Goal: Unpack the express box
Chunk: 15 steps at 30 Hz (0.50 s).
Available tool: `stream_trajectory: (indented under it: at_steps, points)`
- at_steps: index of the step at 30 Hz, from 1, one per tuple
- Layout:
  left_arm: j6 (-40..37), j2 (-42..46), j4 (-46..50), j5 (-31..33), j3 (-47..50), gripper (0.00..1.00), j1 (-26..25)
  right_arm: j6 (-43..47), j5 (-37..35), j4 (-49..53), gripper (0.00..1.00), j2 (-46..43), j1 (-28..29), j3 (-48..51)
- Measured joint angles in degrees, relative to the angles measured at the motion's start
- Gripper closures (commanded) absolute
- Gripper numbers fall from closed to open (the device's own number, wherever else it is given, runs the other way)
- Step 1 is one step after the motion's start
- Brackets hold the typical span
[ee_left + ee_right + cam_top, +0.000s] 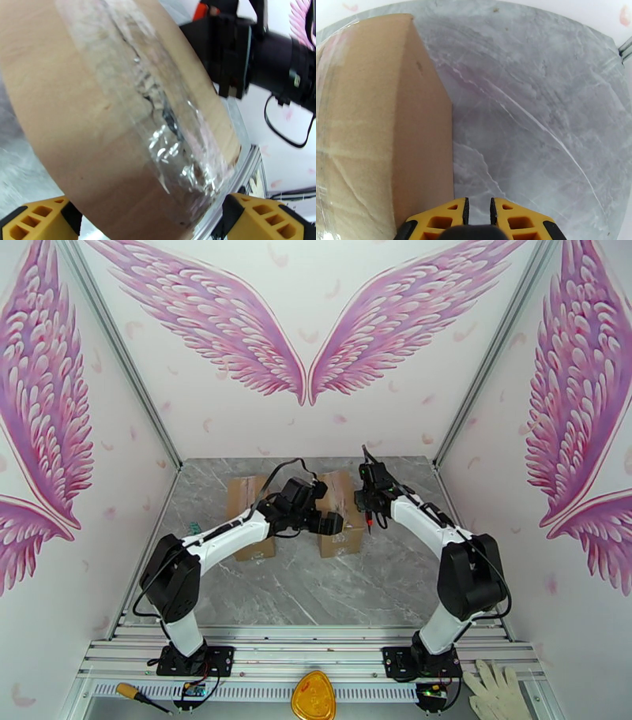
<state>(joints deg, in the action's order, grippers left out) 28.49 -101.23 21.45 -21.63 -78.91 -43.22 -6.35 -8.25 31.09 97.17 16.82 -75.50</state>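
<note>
Partly cropped, taped box (79,118) between spread left tool (152,218), right tool (478,212) nearly pressed together, any grip unclear.

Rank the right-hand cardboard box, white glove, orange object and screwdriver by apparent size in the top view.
1. Right-hand cardboard box.
2. White glove.
3. Orange object.
4. Screwdriver, thinnest.

From above, the left arm (229,536) hides parts of the left box (245,489) and the right box (341,486). The red-tipped thing (370,521) below the right gripper (370,507) is too small to name, perhaps a cutter. At the left wrist the right box (79,118) is blurred and cropped.
</note>
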Motion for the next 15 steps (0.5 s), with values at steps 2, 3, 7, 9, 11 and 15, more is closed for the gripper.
stream_trajectory:
  at_steps: [2,3,7,9,11,15]
  points:
    - [-0.57,0.92,1.46,0.44,0.37,0.01,-1.7,0.94,-0.15,0.9,0.93,-0.22,-0.24,0.0]
    - [-1.09,1.53,2.05,0.44,0.74,0.01,-2.49,1.31,-0.07,1.33,0.92,-0.22,-0.5,-0.02]
    - [-3.87,5.05,3.43,1.22,1.97,0.01,-4.87,1.27,2.36,3.65,0.92,-0.26,-2.4,-0.39]
    - [-5.88,8.11,3.78,2.95,1.97,0.01,-5.16,1.25,3.26,4.11,0.93,-0.46,-3.67,-0.85]
    - [-7.69,11.5,4.07,4.85,1.53,0.03,-4.42,1.29,3.3,4.59,0.94,-1.01,-4.85,-1.84]
    - [-10.08,13.42,4.92,6.49,-3.5,0.26,0.2,1.51,1.73,4.17,0.96,-3.43,-5.44,-4.61]
